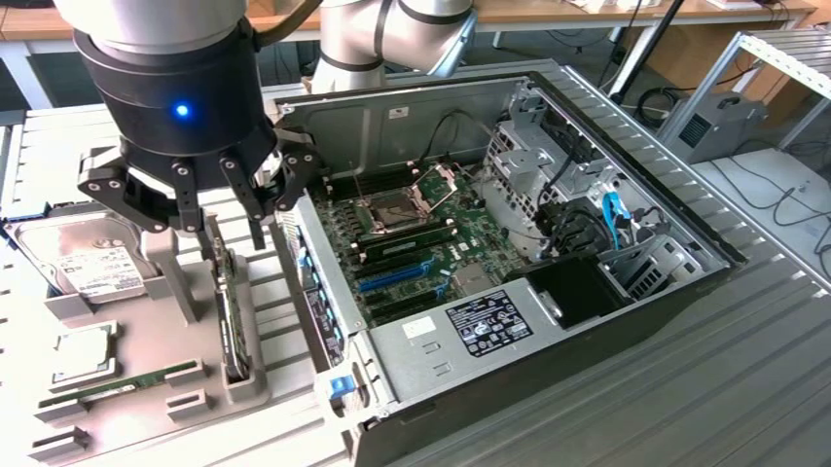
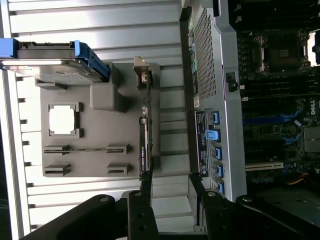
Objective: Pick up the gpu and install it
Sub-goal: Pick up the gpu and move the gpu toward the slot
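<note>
Exterior view first: the gripper point(image 1: 224, 226) hangs over the far end of the grey holder point(image 1: 175, 268) with its jaws spread wide and nothing between them. The gpu point(image 1: 234, 326) stands on edge in a slot along the holder's side on the exterior view's right, just beside the computer case point(image 1: 377, 122), and it is not gripped. The hard drive point(image 1: 91, 265) sits in the cradle on the exterior view's left. Nearer, the processor chip point(image 1: 82, 352) lies flat in a square recess and the RAM stick point(image 1: 127, 382) lies in a narrow groove. The case is open, with the motherboard point(image 1: 449, 238) bare inside.

Now the wrist view: the gripper point(image 2: 170, 186) is open, one finger in line with the end of the gpu point(image 2: 145, 135) and the other out over the gap toward the case point(image 2: 205, 60). I can't tell whether that finger touches the card. On the holder point(image 2: 100, 165), the hard drive point(image 2: 50, 67), chip point(image 2: 64, 120) and RAM stick point(image 2: 85, 149) are each seated. The motherboard point(image 2: 272, 130) shows blue slots.
</note>
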